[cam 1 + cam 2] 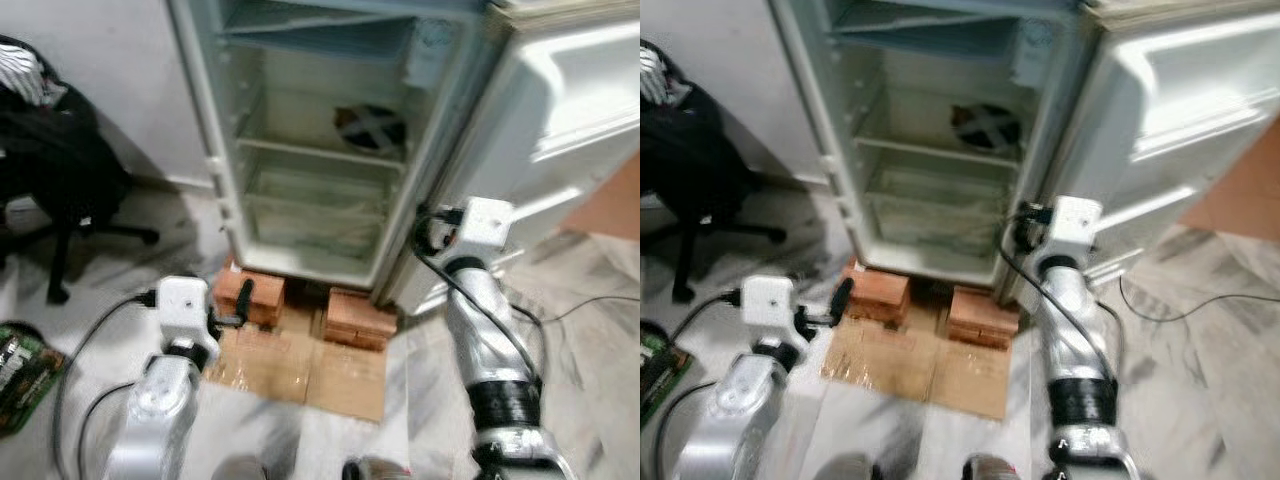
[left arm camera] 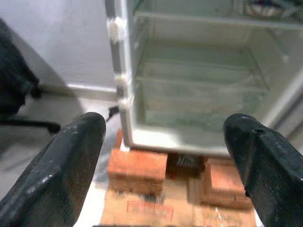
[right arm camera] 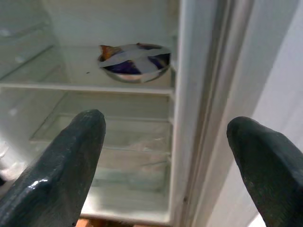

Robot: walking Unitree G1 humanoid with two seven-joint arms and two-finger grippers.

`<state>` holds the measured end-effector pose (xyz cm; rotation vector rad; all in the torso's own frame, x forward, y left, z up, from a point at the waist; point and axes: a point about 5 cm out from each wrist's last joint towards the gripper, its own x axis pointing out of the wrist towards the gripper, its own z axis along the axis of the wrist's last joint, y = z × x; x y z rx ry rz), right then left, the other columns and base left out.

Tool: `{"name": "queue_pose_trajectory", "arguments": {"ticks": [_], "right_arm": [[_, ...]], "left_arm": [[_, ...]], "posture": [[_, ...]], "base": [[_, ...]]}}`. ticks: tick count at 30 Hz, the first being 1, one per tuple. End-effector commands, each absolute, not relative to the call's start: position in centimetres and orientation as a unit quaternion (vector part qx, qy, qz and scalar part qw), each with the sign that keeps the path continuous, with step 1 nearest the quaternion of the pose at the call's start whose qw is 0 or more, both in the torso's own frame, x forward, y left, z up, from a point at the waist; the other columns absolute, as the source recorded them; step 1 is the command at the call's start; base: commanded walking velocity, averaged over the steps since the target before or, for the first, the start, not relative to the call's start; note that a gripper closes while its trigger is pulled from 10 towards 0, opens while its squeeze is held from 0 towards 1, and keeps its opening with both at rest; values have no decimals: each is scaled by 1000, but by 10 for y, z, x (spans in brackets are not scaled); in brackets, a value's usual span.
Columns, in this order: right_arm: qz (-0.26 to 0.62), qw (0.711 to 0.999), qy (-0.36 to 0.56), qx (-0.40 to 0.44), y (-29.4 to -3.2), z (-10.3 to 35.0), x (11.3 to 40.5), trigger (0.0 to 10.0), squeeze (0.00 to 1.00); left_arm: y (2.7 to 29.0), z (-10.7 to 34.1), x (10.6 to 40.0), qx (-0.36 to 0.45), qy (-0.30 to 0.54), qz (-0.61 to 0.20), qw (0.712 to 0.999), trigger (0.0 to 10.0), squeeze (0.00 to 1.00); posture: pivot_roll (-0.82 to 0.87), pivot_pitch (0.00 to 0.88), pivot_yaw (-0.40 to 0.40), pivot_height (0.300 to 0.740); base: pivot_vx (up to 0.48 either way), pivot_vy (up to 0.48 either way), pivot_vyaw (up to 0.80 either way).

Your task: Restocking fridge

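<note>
The white fridge (image 1: 300,240) stands open with bare shelves, and its door (image 1: 560,120) is swung out to the right. A metal bowl (image 3: 135,59) covered with crossed strips sits on the middle shelf at the right. My left gripper (image 2: 165,161) is open and empty, held low in front of the fridge's bottom left corner, above the bricks. My right gripper (image 3: 165,156) is also open and empty. It is raised at the fridge's right edge, beside the door hinge, and faces the bowl's shelf.
The fridge rests on red bricks (image 1: 250,295) with flattened cardboard (image 1: 300,365) on the floor before it. A black office chair (image 1: 60,170) stands at the left, with a green packet (image 1: 20,365) near it. A thin cable (image 1: 590,305) trails across the marble floor at the right.
</note>
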<state>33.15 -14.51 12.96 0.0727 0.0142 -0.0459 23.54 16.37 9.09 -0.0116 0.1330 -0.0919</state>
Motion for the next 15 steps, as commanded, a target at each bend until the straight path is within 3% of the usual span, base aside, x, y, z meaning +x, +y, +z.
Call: {"name": "queue_pose_trajectory", "arguments": {"ticks": [1,8,15], "right_arm": [[-48,998,8,31,-161,127,328,10000,0],[-48,998,3,26,-161,129,328,10000,0],[-54,998,8,19,-165,124,322,10000,0]], "left_arm": [[157,88,233,-13,71,-60,996,10000,0],[156,90,232,-11,66,-64,996,10000,0],[159,88,231,-6,72,-53,996,10000,0]], "posture": [[70,156,5,740],[72,158,6,740],[77,161,4,740]], "base": [[0,0,0],[380,0,0],[0,0,-727]]}}
